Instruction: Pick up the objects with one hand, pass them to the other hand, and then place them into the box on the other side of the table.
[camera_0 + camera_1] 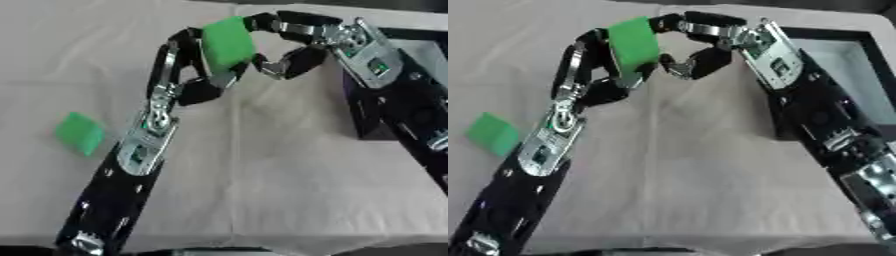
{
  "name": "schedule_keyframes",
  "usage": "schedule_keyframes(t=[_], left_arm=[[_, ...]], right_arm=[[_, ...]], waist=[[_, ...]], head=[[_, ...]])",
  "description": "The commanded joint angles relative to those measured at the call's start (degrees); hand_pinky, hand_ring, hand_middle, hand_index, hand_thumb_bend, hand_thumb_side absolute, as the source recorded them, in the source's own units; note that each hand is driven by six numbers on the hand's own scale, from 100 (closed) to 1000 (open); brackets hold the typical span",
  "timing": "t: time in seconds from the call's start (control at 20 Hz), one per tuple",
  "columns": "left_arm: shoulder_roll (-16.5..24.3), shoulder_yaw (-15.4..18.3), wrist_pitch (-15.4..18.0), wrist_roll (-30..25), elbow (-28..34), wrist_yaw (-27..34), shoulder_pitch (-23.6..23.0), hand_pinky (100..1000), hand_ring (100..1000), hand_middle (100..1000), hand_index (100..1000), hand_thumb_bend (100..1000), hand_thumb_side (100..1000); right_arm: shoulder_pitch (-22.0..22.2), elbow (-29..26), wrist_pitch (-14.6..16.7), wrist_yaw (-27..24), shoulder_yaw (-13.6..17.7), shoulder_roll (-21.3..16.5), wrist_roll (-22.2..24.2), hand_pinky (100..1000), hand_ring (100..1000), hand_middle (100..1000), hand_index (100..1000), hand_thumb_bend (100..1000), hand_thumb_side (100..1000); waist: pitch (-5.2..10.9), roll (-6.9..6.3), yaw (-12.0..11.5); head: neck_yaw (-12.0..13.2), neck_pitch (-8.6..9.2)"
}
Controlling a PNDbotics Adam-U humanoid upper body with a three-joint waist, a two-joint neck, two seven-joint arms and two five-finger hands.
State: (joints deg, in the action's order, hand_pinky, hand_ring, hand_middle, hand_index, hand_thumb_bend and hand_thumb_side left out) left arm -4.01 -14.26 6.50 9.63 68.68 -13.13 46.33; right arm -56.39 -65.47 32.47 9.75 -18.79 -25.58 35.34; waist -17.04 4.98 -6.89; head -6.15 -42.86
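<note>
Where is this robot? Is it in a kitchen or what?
Probably a robot practice table, not a kitchen. There's just a plain cloth-covered table, two green blocks, and a black box to drop them in.

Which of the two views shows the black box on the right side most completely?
The right eye view: the black box shows its dark rim and pale inside behind the right arm. The left eye view shows only a cropped part of it at the picture's right edge, mostly hidden by that arm.

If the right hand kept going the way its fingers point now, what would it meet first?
Almost at once the green block, which the left hand holds up between them; the right hand fingers already curl at its edge. Depth is hard to judge.
</note>
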Motion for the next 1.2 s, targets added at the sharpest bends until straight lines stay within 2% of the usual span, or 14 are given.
schedule_keyframes(t=[0.05, 0.25, 0.3, 0.45, 0.85, 0.95, 1.05, 1.2], left_arm=[[-0.17, 1.02, -0.96, 0.91, 0.07, 0.55, 0.77, 350, 241, 185, 382, 100, 118], [0.01, 1.47, -1.80, 1.80, -0.20, 0.55, 0.76, 350, 239, 182, 380, 100, 118], [0.04, 1.54, -1.92, 1.96, -0.24, 0.44, 0.77, 349, 238, 181, 379, 100, 118], [0.18, 1.54, -1.93, 2.15, -0.07, -0.19, 0.88, 349, 235, 178, 377, 100, 116], [0.26, 1.17, -1.61, 2.19, 0.60, -3.02, 0.82, 343, 218, 153, 357, 100, 107], [0.17, 1.06, -1.39, 2.18, 0.84, -3.60, 0.81, 344, 218, 153, 357, 100, 107], [0.11, 0.96, -1.19, 2.24, 1.02, -4.30, 0.82, 343, 219, 153, 358, 100, 107], [-0.02, 0.85, -1.10, 2.38, 1.17, -5.23, 0.88, 342, 218, 153, 358, 100, 106]], right_arm=[[-0.77, -2.10, 17.47, -0.61, 0.30, -2.43, 16.63, 1000, 961, 912, 1000, 152, 448], [-1.07, -2.49, 17.96, -1.57, 0.52, -2.90, 16.63, 1000, 963, 913, 1000, 190, 372], [-1.23, -2.62, 18.16, -1.76, 0.53, -2.96, 16.63, 1000, 964, 912, 1000, 206, 318], [-1.86, -3.20, 18.77, -2.51, 1.25, -3.29, 16.63, 1000, 962, 907, 1000, 247, 297], [-2.55, -5.55, 19.50, -1.65, 4.35, -4.14, 16.14, 1000, 956, 892, 1000, 390, 405], [-2.71, -6.44, 19.50, -0.66, 4.61, -4.09, 15.26, 1000, 956, 893, 1000, 457, 428], [-2.75, -7.49, 19.50, 0.59, 4.41, -4.04, 14.32, 1000, 955, 893, 1000, 457, 483], [-2.60, -7.75, 19.50, 2.11, 4.03, -3.73, 13.45, 1000, 956, 893, 1000, 457, 479]], waist=[[1.13, -0.25, 0.28], [1.19, -0.30, 0.46], [1.21, -0.31, 0.50], [1.30, -0.36, 0.60], [1.42, -0.27, 0.77], [1.40, -0.22, 0.73], [1.39, -0.15, 0.66], [1.38, -0.05, 0.52]], head=[[0.18, -0.36], [0.25, -0.25], [0.28, -0.28], [0.45, -0.27], [0.83, -0.12], [0.85, -0.22], [0.84, -0.26], [0.75, -0.20]])
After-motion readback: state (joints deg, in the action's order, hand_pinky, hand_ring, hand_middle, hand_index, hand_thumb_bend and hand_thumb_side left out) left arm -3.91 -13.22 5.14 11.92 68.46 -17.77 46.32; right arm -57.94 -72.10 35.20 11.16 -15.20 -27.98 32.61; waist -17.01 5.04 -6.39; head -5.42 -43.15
